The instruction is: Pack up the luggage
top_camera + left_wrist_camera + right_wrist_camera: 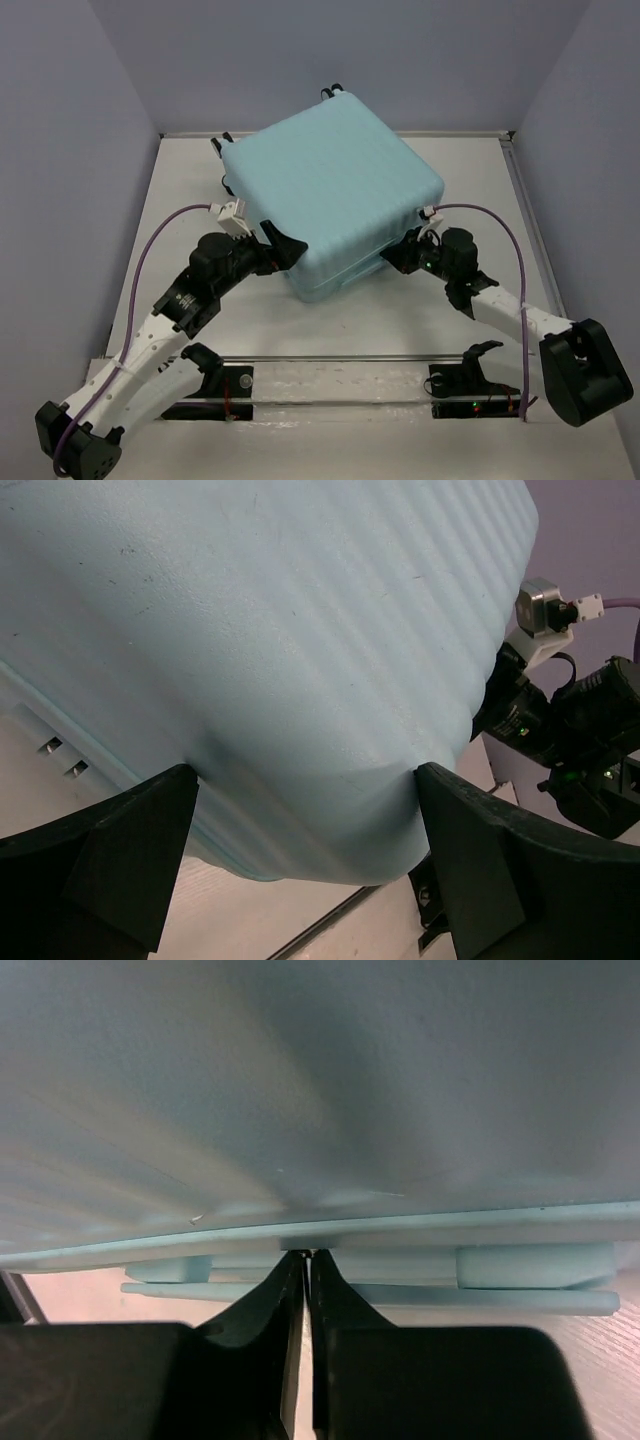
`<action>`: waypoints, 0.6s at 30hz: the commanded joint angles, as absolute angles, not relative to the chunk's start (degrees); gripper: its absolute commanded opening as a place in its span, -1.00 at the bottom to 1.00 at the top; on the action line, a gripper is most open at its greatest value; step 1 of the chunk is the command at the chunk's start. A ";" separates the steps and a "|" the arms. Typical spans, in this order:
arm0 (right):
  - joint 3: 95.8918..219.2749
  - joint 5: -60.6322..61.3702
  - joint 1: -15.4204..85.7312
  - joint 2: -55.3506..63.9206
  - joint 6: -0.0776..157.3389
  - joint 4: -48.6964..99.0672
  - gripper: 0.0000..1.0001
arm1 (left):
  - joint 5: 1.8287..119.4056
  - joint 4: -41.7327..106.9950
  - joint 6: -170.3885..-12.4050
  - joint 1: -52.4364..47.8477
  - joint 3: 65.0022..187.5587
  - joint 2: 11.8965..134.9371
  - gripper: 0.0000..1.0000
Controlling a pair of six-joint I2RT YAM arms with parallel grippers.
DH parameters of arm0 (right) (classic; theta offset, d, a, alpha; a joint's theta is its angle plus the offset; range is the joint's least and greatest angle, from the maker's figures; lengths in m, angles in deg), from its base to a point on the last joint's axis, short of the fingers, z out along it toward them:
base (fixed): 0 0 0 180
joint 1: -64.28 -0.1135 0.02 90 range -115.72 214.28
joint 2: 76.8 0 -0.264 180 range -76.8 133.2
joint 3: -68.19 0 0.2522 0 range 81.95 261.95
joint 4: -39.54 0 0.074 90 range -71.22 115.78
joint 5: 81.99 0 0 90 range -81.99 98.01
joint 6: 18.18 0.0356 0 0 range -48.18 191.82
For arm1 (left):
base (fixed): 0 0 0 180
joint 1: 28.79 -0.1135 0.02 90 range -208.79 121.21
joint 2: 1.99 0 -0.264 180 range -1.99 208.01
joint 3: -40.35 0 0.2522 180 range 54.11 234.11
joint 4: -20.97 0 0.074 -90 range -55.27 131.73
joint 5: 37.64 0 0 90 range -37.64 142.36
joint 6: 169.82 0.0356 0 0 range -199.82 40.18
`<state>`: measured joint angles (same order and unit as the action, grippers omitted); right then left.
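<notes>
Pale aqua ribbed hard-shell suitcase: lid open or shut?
Shut, or nearly: the suitcase shows only outer shell from above, no lining. The right gripper sits at the seam between halves. Latched: cannot tell.

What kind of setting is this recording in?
Probably a robotics lab test cell: plain lavender partition walls box in a white tabletop, with a pale aqua ribbed hard-shell suitcase staged on it.
</notes>
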<state>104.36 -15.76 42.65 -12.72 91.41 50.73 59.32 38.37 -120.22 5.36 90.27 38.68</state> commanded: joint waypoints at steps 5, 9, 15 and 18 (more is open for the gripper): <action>104.26 -0.98 14.95 -12.46 96.34 58.57 -0.86 | 65.98 18.92 -122.71 6.27 92.43 45.10 0.96; 116.71 19.48 -12.84 0.58 96.77 51.37 -0.86 | 64.67 16.37 -123.58 6.97 92.96 46.79 0.96; 108.26 26.99 -3.68 -6.11 100.37 49.08 -0.86 | 60.72 20.39 -122.63 7.24 92.52 43.98 0.96; 104.63 30.93 3.36 -16.83 102.40 42.41 -0.86 | 58.51 22.51 -121.48 7.33 92.96 42.84 0.96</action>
<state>108.39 41.07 0.32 -7.83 95.96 46.99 42.95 30.68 -119.06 2.21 90.49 43.48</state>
